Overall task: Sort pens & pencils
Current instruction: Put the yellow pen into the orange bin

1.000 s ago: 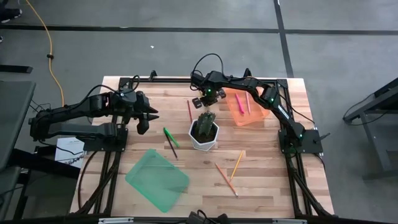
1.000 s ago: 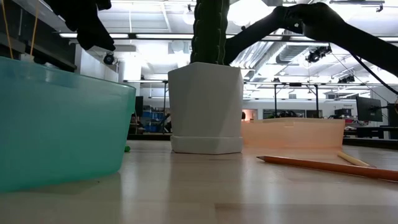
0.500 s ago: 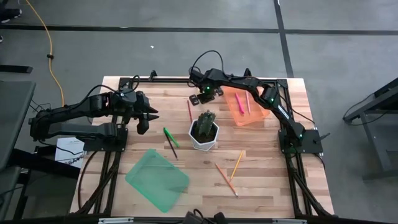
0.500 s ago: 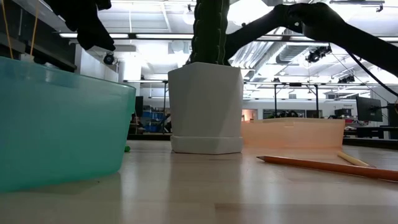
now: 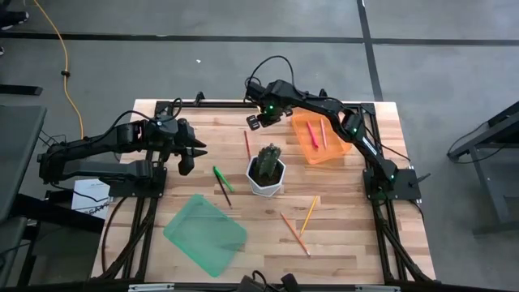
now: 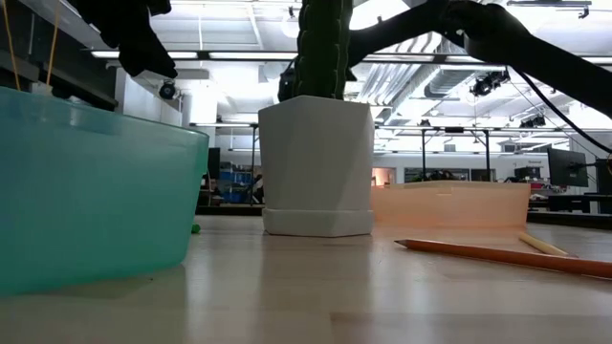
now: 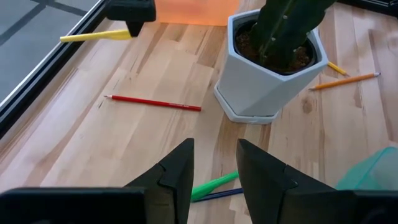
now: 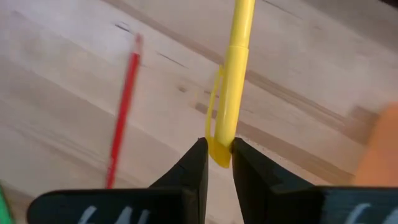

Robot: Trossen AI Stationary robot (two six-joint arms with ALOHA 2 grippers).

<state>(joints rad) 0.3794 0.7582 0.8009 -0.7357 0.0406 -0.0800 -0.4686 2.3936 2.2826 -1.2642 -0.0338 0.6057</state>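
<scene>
Lifted back from the cactus, right pincer [image 8: 217, 155] stays clamped on yellow pen [image 8: 231, 81]; left pincer [image 7: 214, 163] apart.

Yellow pen [image 8: 231, 87], red pencil [image 7: 152, 103], white pot [image 5: 266, 180], green bin [image 5: 205, 234]

The right tool [image 5: 258, 120], pinching the yellow pen [image 8: 231, 93], has drawn back from the cactus pot [image 5: 266, 175]. A second ago it was low, just beyond the cactus [image 5: 268, 158]; half a second ago it had backed a little toward the counter's [image 5: 203, 154] far edge; now it sits well clear of the pot on that far side, above the red pencil's [image 5: 246, 143] far end. From counter level, its arm now crosses higher behind the cactus.
</scene>
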